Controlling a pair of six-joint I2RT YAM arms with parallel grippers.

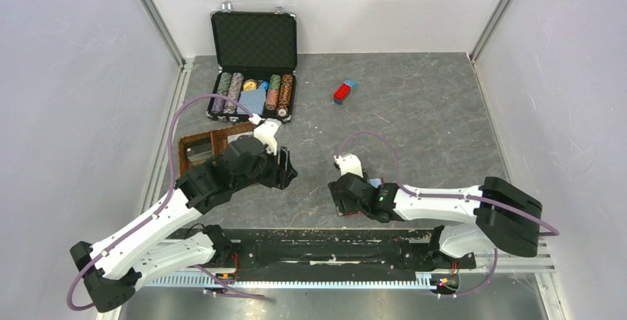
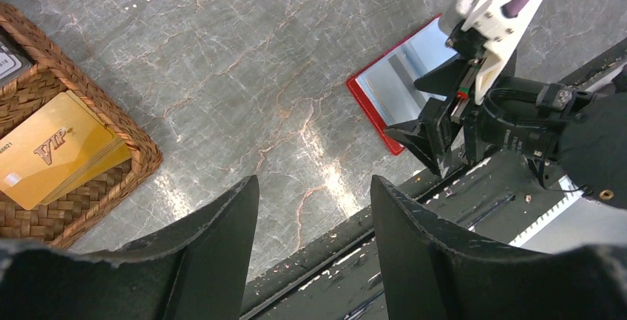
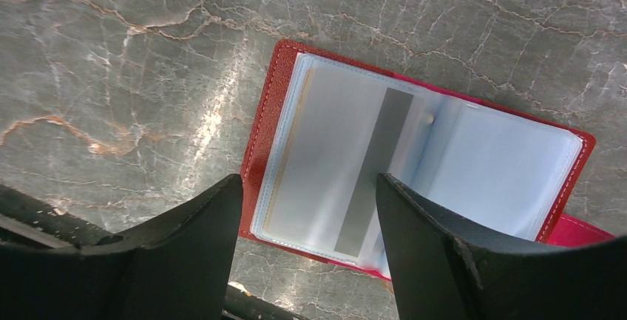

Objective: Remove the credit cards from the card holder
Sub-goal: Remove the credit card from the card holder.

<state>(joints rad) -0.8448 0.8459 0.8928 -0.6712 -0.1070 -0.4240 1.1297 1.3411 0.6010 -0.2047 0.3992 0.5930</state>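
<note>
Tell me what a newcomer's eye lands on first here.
The red card holder lies open on the grey table near the front edge, below the open right fingers, a striped card showing in its clear sleeve. On the left, gold VIP cards sit in a wicker basket. At the back left stands an open poker-chip case.

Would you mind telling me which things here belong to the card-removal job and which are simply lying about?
Job in hand:
card holder, lying open
striped card tucked inside it
probably the gold cards in the wicker tray

Lying about:
poker chip case
red-and-blue block
</note>
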